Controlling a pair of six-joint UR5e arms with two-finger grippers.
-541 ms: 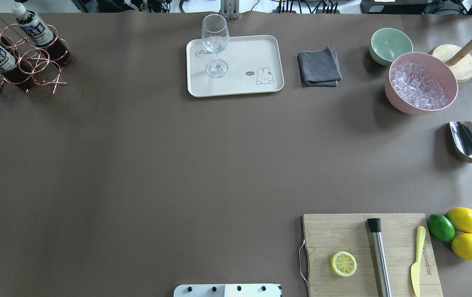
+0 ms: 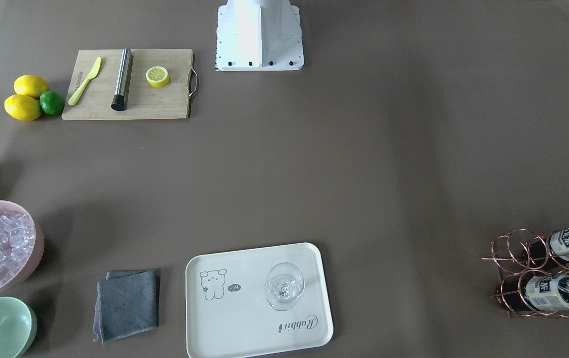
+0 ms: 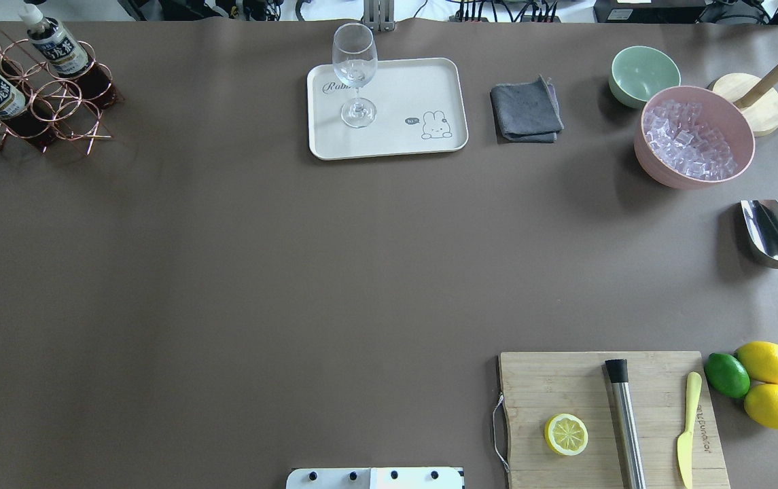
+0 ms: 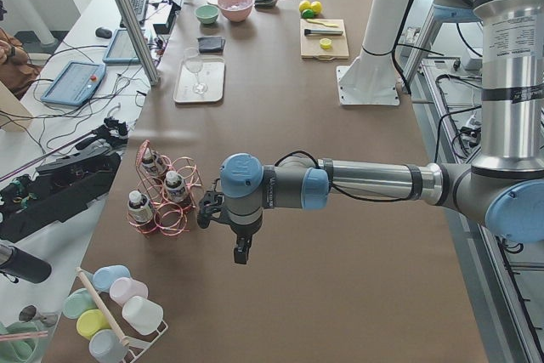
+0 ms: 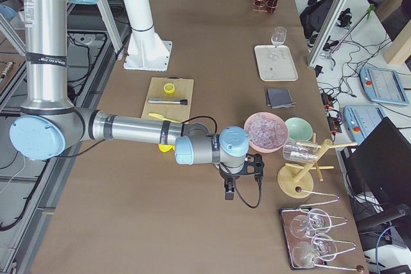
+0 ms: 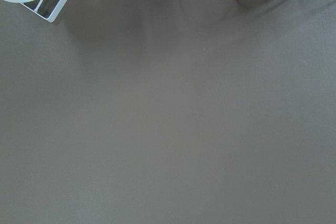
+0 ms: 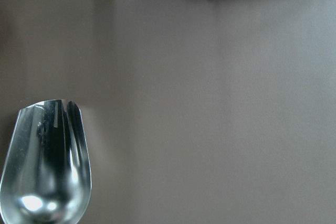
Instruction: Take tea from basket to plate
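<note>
While tea (image 4: pixel 174 187) stands in basket (image 4: pixel 171 219), left tool (image 4: pixel 241 255) hangs near.

**A robotics lab**

Grey-and-blue industrial robot arms (image 4: pixel 374 183) rise from a white pedestal (image 2: pixel 258 35) bolted at one long edge of a brown-covered counter (image 3: pixel 225 272). Aluminium frame posts (image 4: pixel 127 19) stand along the opposite edge. Beyond them, side desks carry teach pendants (image 4: pixel 76 82), a keyboard (image 4: pixel 138 2) and tangled cables (image 4: pixel 110 138).
</note>
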